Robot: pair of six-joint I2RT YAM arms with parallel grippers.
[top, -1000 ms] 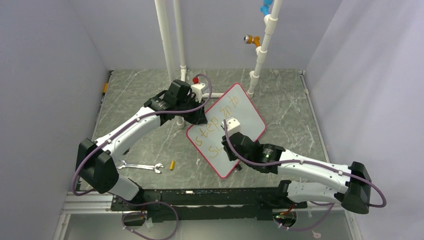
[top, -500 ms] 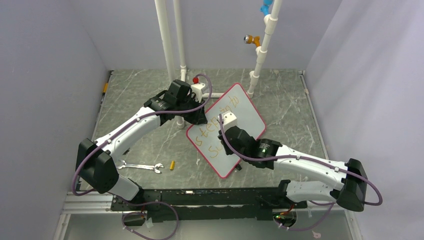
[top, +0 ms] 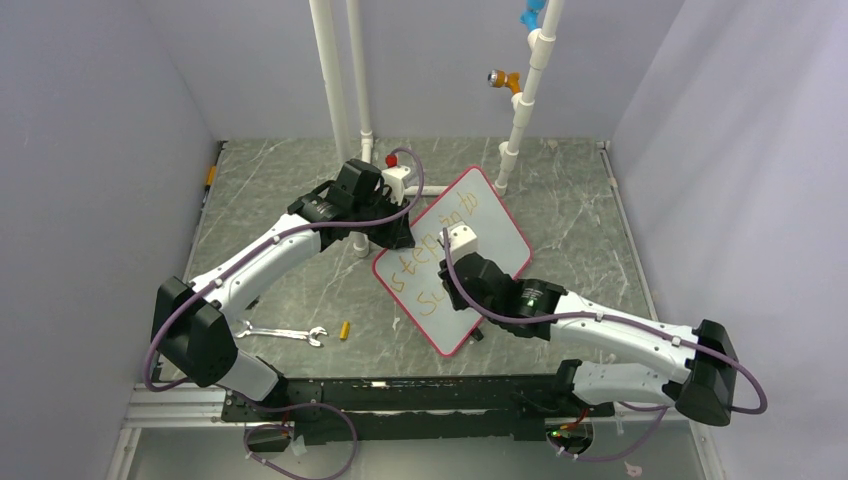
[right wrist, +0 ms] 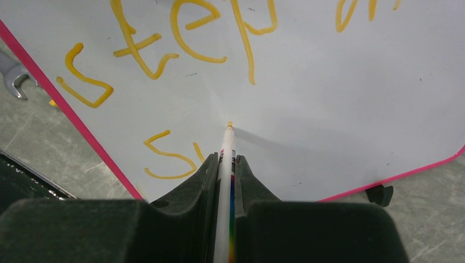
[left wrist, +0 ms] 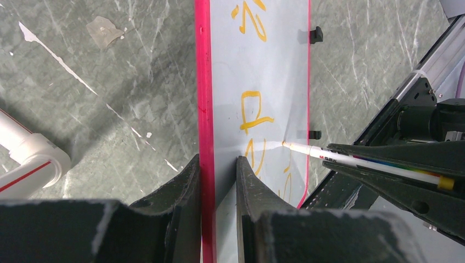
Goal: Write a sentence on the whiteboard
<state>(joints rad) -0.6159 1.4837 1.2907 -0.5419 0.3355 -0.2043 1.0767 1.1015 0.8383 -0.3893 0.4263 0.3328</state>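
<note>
The whiteboard [top: 492, 222] is white with a red-pink rim and stands tilted up on the table. My left gripper [top: 393, 236] is shut on its rim, one finger on each side [left wrist: 218, 171]. The sentence [right wrist: 181, 38] in orange-yellow reads "step into" on the top line, with "S" and one more stroke [right wrist: 164, 156] below. My right gripper [right wrist: 226, 161] is shut on a white marker [right wrist: 225, 150] with a rainbow stripe. The marker's tip [right wrist: 230, 125] meets the board just right of that stroke. The marker also shows in the left wrist view [left wrist: 340, 158].
A wrench [top: 282, 333] and a small yellow piece [top: 345, 329] lie on the table left of the board. White pipes [top: 345, 100] [top: 525, 90] stand behind it. Black clips [left wrist: 315, 35] [right wrist: 378, 193] sit on the board's lower edge. The base rail [top: 400, 395] runs along the near edge.
My right gripper has moved a little up and left across the board with the marker, then almost stopped. The left arm and the board have not moved.
</note>
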